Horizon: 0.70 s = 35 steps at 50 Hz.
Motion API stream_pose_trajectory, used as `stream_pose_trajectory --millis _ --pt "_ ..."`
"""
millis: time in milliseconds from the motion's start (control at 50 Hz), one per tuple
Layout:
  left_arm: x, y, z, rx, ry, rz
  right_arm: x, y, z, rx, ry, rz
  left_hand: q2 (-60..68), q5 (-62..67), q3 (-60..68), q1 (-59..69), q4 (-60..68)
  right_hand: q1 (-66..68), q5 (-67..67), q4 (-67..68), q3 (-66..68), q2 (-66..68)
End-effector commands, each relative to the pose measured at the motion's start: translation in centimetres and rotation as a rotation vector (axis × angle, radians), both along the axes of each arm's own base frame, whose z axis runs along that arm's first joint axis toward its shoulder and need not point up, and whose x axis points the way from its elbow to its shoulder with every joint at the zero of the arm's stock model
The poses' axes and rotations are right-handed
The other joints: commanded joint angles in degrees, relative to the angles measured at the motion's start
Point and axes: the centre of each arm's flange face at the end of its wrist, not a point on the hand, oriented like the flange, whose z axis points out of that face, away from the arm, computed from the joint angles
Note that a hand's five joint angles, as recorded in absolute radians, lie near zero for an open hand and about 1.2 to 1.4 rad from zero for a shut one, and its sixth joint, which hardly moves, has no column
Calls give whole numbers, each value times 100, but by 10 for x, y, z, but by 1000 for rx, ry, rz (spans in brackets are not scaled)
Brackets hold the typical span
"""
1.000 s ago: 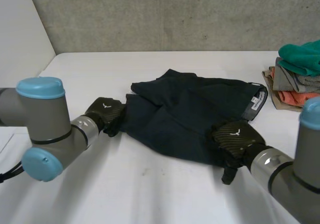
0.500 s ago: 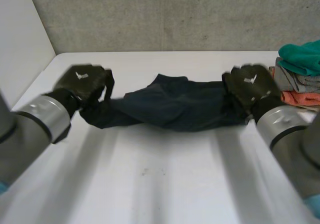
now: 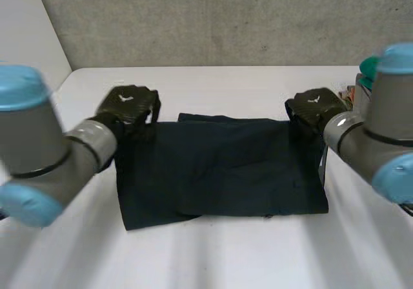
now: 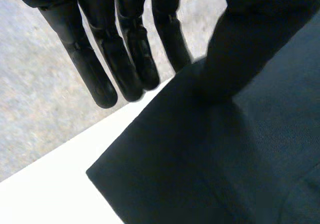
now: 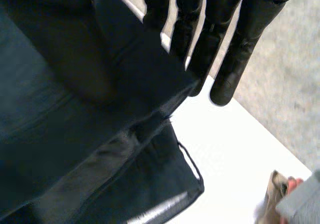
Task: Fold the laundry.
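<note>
The dark cloth (image 3: 219,166) hangs from both hands over the middle of the table (image 3: 213,257). The left hand (image 3: 129,105) pinches its far left corner between a blurry thumb and straight fingers (image 4: 95,79). The right hand (image 3: 313,108) pinches the far right corner the same way, and the cloth hides part of its fingers (image 5: 230,69). At the right edge, a pile (image 5: 307,199) is cut off.

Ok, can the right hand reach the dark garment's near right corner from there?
Probably yes, once it lets go: the right hand pinches the far right corner of the dark garment, and nothing lies along that edge down to the near corner. The folded pile sits off to the side.
</note>
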Motion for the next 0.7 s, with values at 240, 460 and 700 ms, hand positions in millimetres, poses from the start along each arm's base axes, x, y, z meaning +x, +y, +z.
stream_pose_trajectory --millis 240,460,700 --pt "7 53 -9 5 -122 -44 -7 61 12 31 62 88 -3985 -3913 -3981 -3815 -3991 -3553 -4095 -4148 -4142 -4123" --pt "10 39 -72 181 -211 -28 -2 49 -48 184 167 125 -3142 -3070 -3138 -2972 -3148 -2882 -3424 -3478 -3471 -3453" --pt "1 23 -75 149 -190 -28 3 34 -56 100 147 100 2104 2176 2108 2274 2098 2632 2090 2037 2043 2062"
